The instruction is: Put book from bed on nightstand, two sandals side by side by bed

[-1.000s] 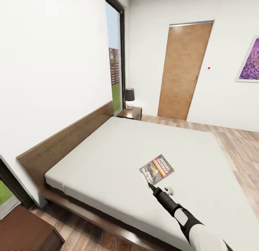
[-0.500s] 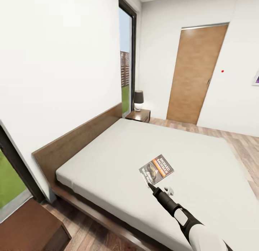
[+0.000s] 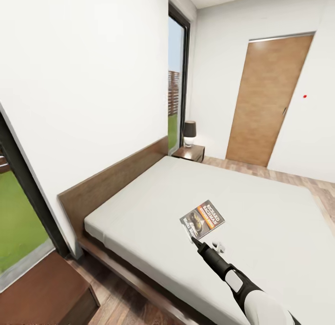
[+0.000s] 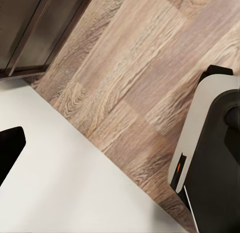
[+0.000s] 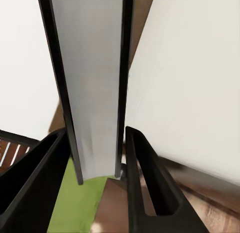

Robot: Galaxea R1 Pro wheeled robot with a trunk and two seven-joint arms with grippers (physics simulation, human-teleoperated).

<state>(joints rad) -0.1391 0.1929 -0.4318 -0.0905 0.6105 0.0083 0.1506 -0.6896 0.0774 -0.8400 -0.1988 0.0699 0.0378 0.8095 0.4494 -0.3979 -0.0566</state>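
Observation:
The book (image 3: 203,218), a thick hardcover with an orange band, hangs over the light-grey bed (image 3: 260,208), gripped at its near corner by my right gripper (image 3: 191,235). Through the right wrist camera, the book (image 5: 90,83) appears edge-on between the two black fingers (image 5: 145,178) of the right gripper (image 5: 95,158), which is shut on it. One nightstand (image 3: 190,152) with a lamp stands at the far end of the headboard. Another nightstand (image 3: 42,287) is at the near end, bottom left. The sandals are out of view. A black fingertip (image 4: 10,148) shows in the left wrist view.
A tall black-framed window (image 3: 177,83) and a tan door (image 3: 267,97) are beyond the bed. Another window (image 3: 18,213) is at the left. The bed's dark frame (image 3: 135,283) runs across in front of me. Wood floor (image 4: 130,78) and my white base (image 4: 210,143) show under the left arm.
The whole view has swung left, so bed, door and window sit further right in the picture. The book and right gripper keep the same place in it.

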